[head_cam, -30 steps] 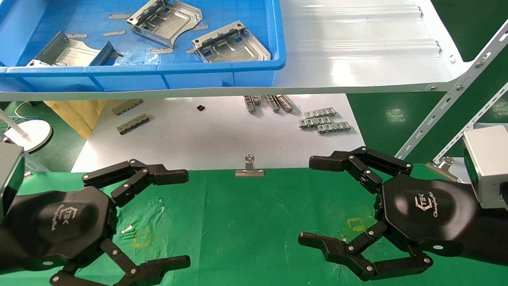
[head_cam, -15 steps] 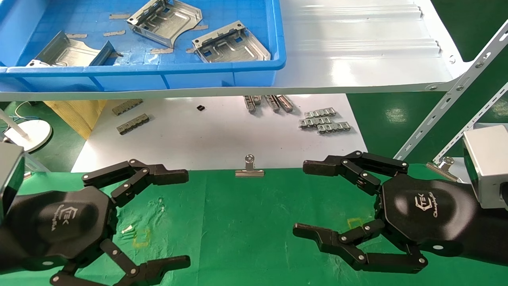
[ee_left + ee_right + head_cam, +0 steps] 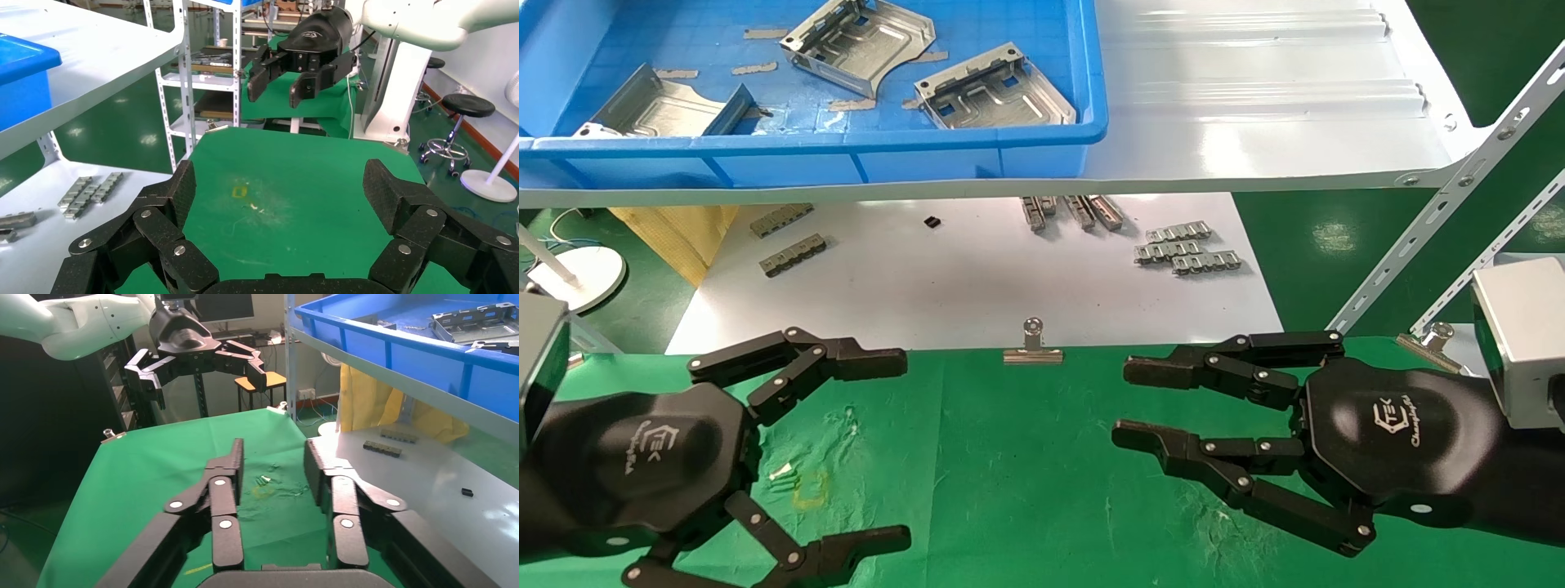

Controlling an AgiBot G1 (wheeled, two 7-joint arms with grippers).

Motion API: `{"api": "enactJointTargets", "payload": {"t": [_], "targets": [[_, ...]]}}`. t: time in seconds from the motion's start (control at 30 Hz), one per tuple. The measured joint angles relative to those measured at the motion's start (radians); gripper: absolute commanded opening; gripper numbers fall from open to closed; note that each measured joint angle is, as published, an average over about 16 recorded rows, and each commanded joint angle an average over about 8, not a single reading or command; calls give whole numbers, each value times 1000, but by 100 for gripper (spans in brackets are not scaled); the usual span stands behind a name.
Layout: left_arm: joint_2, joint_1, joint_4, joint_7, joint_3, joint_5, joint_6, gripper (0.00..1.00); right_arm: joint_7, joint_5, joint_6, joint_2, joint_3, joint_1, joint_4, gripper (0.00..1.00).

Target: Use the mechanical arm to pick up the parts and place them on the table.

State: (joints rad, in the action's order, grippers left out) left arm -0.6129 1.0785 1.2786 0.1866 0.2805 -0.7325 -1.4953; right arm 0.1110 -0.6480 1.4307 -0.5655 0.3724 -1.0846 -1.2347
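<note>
Three silver parts lie in a blue bin (image 3: 846, 143) on the shelf: one at the back (image 3: 862, 41), one to the right (image 3: 993, 90), one to the left (image 3: 662, 106). My left gripper (image 3: 891, 449) hovers over the green table (image 3: 1009, 474), wide open and empty; the left wrist view (image 3: 281, 190) shows only cloth between its fingers. My right gripper (image 3: 1136, 402) hovers over the table's right side, fingers drawn close and parallel with a clear gap and nothing between them, as the right wrist view (image 3: 272, 462) also shows. Both are well short of the bin.
The glossy white shelf (image 3: 1254, 106) overhangs a white board (image 3: 968, 278) with small grey strips (image 3: 1189, 253). A binder clip (image 3: 1032, 347) holds the cloth's far edge, with another clip (image 3: 1430, 339) at the right. A slanted perforated brace (image 3: 1442, 212) stands to the right.
My right gripper's fingers have closed from wide apart to a narrow gap, and their tips now reach a little farther left. The left gripper has not moved.
</note>
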Motion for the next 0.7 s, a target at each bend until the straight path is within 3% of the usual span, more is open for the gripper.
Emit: {"api": "enactJointTargets", "payload": {"t": [0.7], "targets": [[-1,8,0,1,0,-4,4,100,0,0,0,0,0,0,0,0]]}}
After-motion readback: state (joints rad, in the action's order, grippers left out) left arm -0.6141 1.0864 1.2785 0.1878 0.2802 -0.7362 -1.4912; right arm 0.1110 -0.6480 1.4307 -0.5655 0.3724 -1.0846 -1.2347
